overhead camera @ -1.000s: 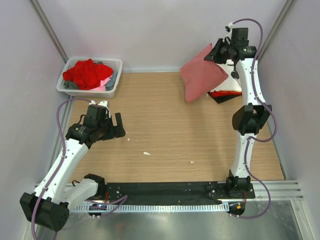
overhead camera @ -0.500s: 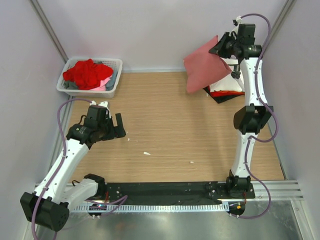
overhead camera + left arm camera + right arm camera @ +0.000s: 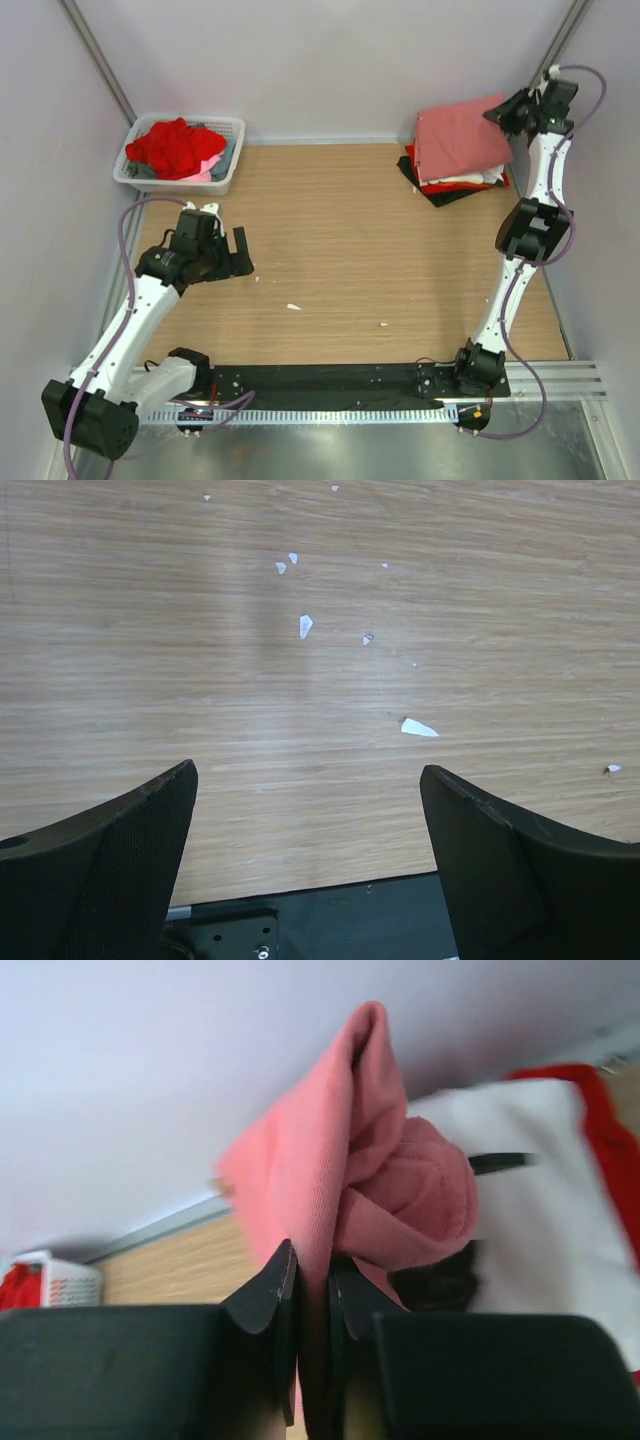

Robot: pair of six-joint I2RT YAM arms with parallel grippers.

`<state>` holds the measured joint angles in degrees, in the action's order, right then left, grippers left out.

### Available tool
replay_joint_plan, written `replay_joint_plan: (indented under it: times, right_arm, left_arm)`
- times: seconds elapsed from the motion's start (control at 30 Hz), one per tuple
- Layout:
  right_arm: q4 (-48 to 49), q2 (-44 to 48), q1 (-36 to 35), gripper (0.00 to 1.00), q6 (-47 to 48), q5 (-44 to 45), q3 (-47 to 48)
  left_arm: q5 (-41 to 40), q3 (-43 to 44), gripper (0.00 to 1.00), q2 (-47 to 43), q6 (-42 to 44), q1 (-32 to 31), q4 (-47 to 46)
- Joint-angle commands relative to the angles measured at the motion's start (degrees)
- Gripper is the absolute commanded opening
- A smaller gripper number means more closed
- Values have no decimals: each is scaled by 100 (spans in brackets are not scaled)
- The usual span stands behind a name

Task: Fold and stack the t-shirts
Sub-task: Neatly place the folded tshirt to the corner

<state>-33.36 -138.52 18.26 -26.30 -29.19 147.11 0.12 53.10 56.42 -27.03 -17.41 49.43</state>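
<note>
Right gripper has swung farther from the white basket toward the right wall, and the salmon-pink t-shirt, which hung tilted in the air half a second back, is now over the pile, its right side still held up. Left arm has not shifted.

Pile sits well to the right of the basket, along the same far edge of the table. From the top down: salmon-pink, a white tee, a red one, a black one at the bottom, corner sticking out toward the basket side.

Right pincer is pressed together on the pink shirt's far-right edge. The wrist view shows the two fingertips pinching a bunched fold of pink cloth, with the white tee and a strip of red beneath, and the basket small in the distance.

Left gripper hovers nearer the arm bases than the basket and slightly to its right — jaws wide apart, nothing between them. Its wrist view has both fingers framing bare wood and a few white paper scraps.

Basket holds a crumpled red t-shirt heaped on top, with grey cloth and a bit of pink showing at its right side.
</note>
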Motion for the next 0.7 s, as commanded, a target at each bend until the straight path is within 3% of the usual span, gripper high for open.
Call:
replay_joint_plan:
  times: [0.0,0.03,0.1,0.23,0.43,0.67]
  right_arm:
    - [410,-947,151,18,-244,-404,106]
    - [357,-1088,186,28,-209,-360,151]
    - [313,-1274,222,28,-182,-263,126]
    - [330,-889,432,65,-270,990,-199]
    - [357,-195,749,83,-331,1959,-551]
    - [296,913,855,96,-446,2619,-930]
  left_arm:
    - [137,-10,93,26,-48,-34,-250]
    - [146,-19,93,35,-48,-43,-258]
    - [137,-10,93,44,-48,-43,-250]
    - [129,-19,93,35,-48,-96,-250]
    - [120,-19,93,-44,-57,-149,-258]
    - [137,-19,93,-157,-48,-158,-258]
